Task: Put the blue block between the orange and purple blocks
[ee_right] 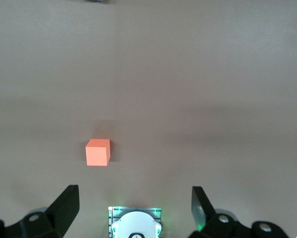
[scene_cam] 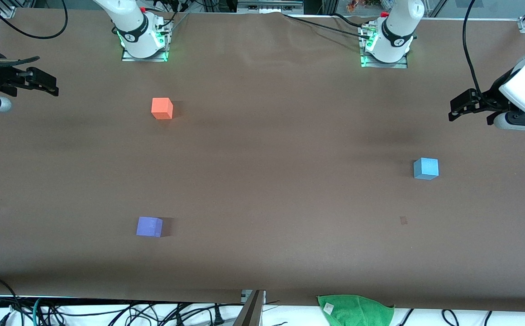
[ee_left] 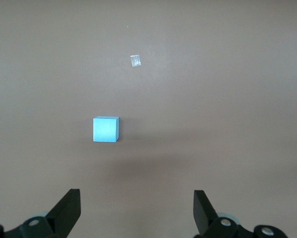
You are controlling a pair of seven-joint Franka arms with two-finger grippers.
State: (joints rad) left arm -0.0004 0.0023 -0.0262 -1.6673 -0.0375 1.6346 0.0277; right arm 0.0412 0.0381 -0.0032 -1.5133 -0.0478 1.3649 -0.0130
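Brown matte covering spans the whole table (scene_cam: 262, 190) in the front view, with cables and a crumpled green cloth (scene_cam: 355, 310) along the edge nearest the camera. Both arm bases glow green where they stand. The orange block (scene_cam: 162, 108) sits near the right arm's base, and the purple block (scene_cam: 149, 227) lies much nearer the camera, roughly in line with it; the two are well apart with bare table between them. The blue block (scene_cam: 426, 168) rests alone toward the left arm's end of the table, well apart from both. A small pale mark (scene_cam: 403, 220) shows on the table nearer the camera than the blue block. The left gripper (scene_cam: 456, 110) hangs in the air at its own end of the table, off to the side of the blue block and not touching it. The right gripper (scene_cam: 50, 86) waits in the air at the other end, holding nothing.

From the left wrist, the left gripper (ee_left: 137, 210) has its fingers (ee_left: 69, 208) spread wide and empty above bare brown table; the blue block (ee_left: 106, 129) lies ahead of them, clear of both, with the pale mark (ee_left: 135, 60) farther out.

From the right wrist, the right gripper (ee_right: 134, 208) is likewise wide open and empty, the orange block (ee_right: 98, 152) ahead of its fingers (ee_right: 66, 206) and the right arm's base (ee_right: 134, 223) between them.
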